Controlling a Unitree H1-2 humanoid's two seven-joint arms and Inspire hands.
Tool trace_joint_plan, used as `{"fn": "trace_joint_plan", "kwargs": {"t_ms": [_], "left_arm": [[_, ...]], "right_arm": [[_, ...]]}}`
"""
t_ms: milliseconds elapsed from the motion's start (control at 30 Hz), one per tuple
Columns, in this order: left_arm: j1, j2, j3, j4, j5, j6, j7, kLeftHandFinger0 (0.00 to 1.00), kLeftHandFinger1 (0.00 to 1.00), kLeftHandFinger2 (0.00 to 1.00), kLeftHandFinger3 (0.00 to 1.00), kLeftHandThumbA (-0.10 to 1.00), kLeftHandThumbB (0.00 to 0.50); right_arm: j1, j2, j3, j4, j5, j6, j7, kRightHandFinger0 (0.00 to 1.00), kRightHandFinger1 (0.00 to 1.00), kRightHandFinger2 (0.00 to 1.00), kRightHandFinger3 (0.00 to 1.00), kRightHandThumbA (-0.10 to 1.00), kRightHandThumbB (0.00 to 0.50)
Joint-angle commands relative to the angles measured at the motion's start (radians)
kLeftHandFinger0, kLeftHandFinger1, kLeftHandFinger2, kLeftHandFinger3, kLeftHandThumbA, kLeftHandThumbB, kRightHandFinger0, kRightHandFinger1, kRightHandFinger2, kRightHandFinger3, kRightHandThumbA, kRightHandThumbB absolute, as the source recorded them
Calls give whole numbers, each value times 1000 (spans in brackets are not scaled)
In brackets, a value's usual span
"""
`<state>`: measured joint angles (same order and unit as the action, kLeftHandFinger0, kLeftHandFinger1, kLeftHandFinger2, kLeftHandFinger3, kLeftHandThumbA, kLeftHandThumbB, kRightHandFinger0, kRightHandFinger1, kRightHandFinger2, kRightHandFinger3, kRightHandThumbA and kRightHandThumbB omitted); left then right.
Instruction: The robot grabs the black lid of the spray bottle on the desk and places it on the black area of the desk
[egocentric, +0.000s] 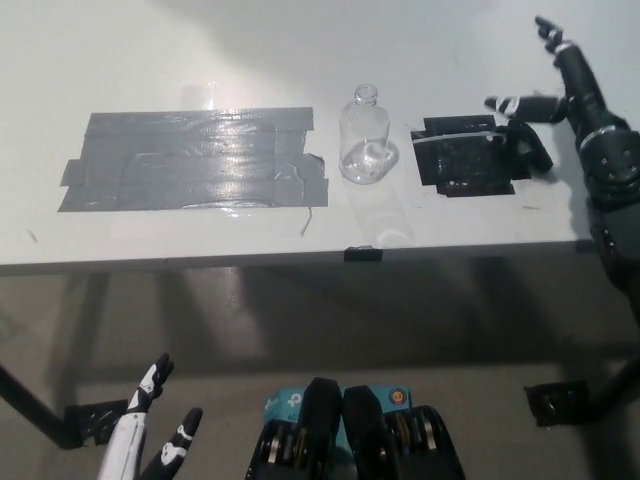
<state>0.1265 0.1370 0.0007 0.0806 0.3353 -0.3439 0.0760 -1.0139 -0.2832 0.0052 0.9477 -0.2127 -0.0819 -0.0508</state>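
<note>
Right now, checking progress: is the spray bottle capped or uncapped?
Uncapped: the clear spray bottle stands upright, its neck bare and open on top.

Bottle (364, 139) between two tape patches (190, 159)

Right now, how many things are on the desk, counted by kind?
Clear bottle: 1
Black spray lid: 1
Taped patches: 2, the grey patch and the black patch
Small black tag at the front edge: 1
Total: 5
</note>
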Motion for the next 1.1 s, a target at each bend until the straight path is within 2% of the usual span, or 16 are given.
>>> {"fn": "trace_joint_plan", "kwargs": {"t_ms": [0, 133, 167, 233, 267, 300, 333, 400, 500, 567, 633, 733, 833, 933, 1000, 1067], "left_arm": [[-28, 7, 3, -19, 10, -25, 25, 1000, 1000, 1000, 1000, 861, 49], [-92, 2, 0, -15, 3, -3, 17, 1000, 1000, 1000, 1000, 882, 64], [-106, 3, 0, -12, 1, -3, 16, 1000, 1000, 1000, 1000, 909, 70], [-135, 5, -3, -10, 0, 7, 8, 1000, 1000, 1000, 1000, 944, 80], [-148, 7, -4, -11, -13, 15, -2, 1000, 1000, 1000, 1000, 989, 92], [-159, 8, -5, -11, -19, 21, -8, 1000, 1000, 1000, 1000, 999, 90], [-166, 10, -6, -19, -31, 31, -20, 1000, 1000, 1000, 1000, 1000, 95], [-182, 12, -8, -11, -45, 20, -26, 1000, 1000, 1000, 1000, 1000, 113], [-191, 8, -8, -14, -68, 34, -37, 1000, 1000, 1000, 1000, 1000, 177], [-191, 10, -8, -13, -75, 28, -40, 1000, 1000, 1000, 1000, 1000, 173], [-174, 8, -12, -16, -75, 30, -42, 1000, 1000, 1000, 1000, 1000, 185], [-152, 4, -13, -16, -74, 29, -40, 1000, 1000, 1000, 1000, 1000, 200], [-136, 8, -11, -24, -72, 30, -39, 1000, 1000, 1000, 1000, 1000, 192], [-118, 14, -8, -29, -78, 29, -43, 1000, 1000, 1000, 1000, 1000, 180], [-106, 19, -9, -34, -83, 33, -49, 1000, 1000, 1000, 1000, 1000, 173], [-94, 17, -14, -34, -81, 28, -49, 1000, 1000, 1000, 1000, 1000, 166]], "right_arm": [[-9, -36, -34, -149, 48, 12, 13, 1000, 1000, 1000, 1000, 947, 427], [89, -36, -47, -550, 41, 84, 35, 1000, 1000, 1000, 1000, 1000, 434], [133, -36, -36, -674, 19, 103, 41, 1000, 1000, 1000, 1000, 1000, 415], [169, -38, -35, -787, 5, 127, 45, 1000, 1000, 1000, 1000, 1000, 417], [243, -24, -27, -942, 9, 144, 63, 1000, 1000, 1000, 1000, 1000, 383], [267, -21, -27, -998, 19, 151, 71, 1000, 1000, 1000, 1000, 1000, 376], [322, -10, -20, -1079, 14, 141, 71, 1000, 1000, 1000, 1000, 1000, 340], [438, 11, -5, -1178, 0, 112, 63, 1000, 1000, 1000, 1000, 1000, 358], [554, 35, 15, -1229, -7, 64, 54, 1000, 1000, 1000, 1000, 1000, 367], [608, 49, 27, -1245, -19, 45, 49, 1000, 1000, 1000, 1000, 1000, 356], [679, 64, 44, -1250, -42, 8, 40, 1000, 1000, 1000, 1000, 1000, 322], [753, 84, 63, -1232, -45, -19, 31, 1000, 1000, 1000, 1000, 1000, 313], [812, 109, 82, -1225, -53, -14, 22, 1000, 1000, 1000, 1000, 1000, 318], [864, 137, 97, -1179, -55, -50, 0, 1000, 1000, 1000, 1000, 972, 285], [901, 157, 116, -1115, -65, -65, -9, 1000, 1000, 1000, 1000, 929, 285], [918, 159, 127, -1039, -77, -70, -8, 1000, 1000, 1000, 1000, 928, 306]]}}
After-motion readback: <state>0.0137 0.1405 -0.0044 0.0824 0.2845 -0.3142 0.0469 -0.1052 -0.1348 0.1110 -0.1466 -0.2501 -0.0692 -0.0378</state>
